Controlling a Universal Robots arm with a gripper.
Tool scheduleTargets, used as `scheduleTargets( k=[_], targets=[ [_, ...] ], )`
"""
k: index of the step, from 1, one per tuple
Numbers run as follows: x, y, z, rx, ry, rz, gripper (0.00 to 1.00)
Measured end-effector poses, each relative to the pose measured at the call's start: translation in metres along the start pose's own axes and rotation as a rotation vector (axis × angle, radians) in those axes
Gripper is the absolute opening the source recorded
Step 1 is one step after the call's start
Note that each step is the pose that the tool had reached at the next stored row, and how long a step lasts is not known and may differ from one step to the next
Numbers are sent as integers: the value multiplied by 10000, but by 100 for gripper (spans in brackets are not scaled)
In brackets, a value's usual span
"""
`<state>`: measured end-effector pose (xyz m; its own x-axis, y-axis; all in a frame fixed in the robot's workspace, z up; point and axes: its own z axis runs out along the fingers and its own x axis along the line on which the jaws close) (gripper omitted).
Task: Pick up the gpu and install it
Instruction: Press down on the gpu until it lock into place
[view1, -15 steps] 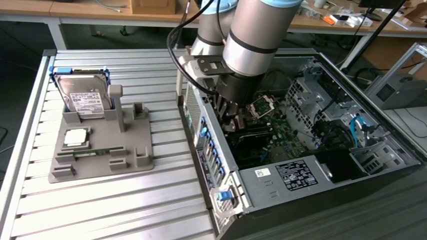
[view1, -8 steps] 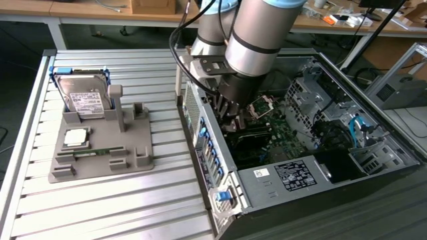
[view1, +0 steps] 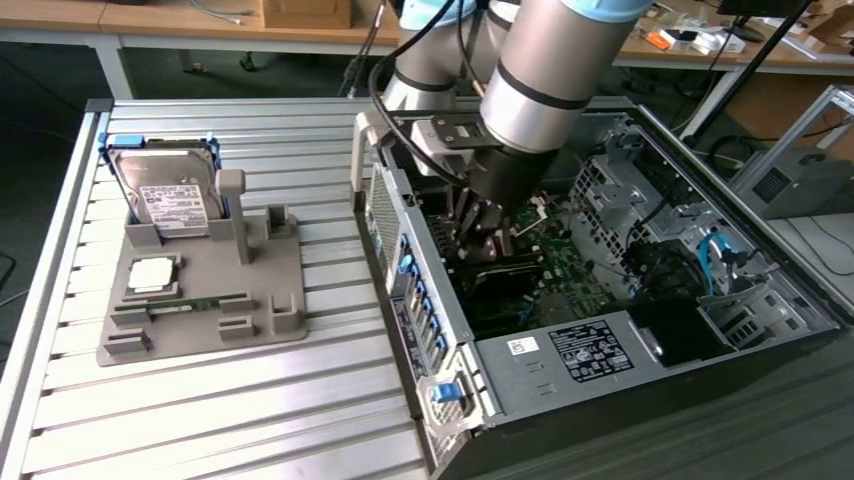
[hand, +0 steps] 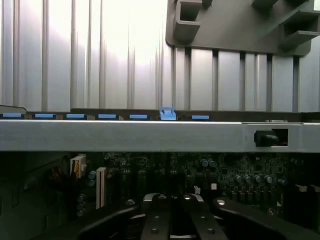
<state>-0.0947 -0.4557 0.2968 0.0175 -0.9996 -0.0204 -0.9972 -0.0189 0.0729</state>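
1 tool (view1: 483, 222), fingers together, sits low inside the open computer case (view1: 561, 350) at frame centre; the hard drive (view1: 171, 195) stands on the grey holder (view1: 200, 290) upper left.

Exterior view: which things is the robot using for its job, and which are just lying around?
Job: grey robot arm, jaws shut, inside open black metal computer case.
Lying about: boxy silver hard drive, slim green memory stick, square silver chip, grey plastic holder.

Exterior view's evenly lit and pretty sharp. Wrist view has the ribbed worktop (hand: 100, 55) blown out with glare around 11 o'clock, while the case interior (hand: 200, 175) sits dim, grainy and soft.
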Motion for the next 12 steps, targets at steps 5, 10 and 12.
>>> scheduleTargets(
  k=[5,10,12],
  targets=[
    [4,-165,36,-206,-3,4,10],
    [7,-248,100,-354,-7,6,10],
    [6,-247,122,-356,-6,4,10]
  ],
)
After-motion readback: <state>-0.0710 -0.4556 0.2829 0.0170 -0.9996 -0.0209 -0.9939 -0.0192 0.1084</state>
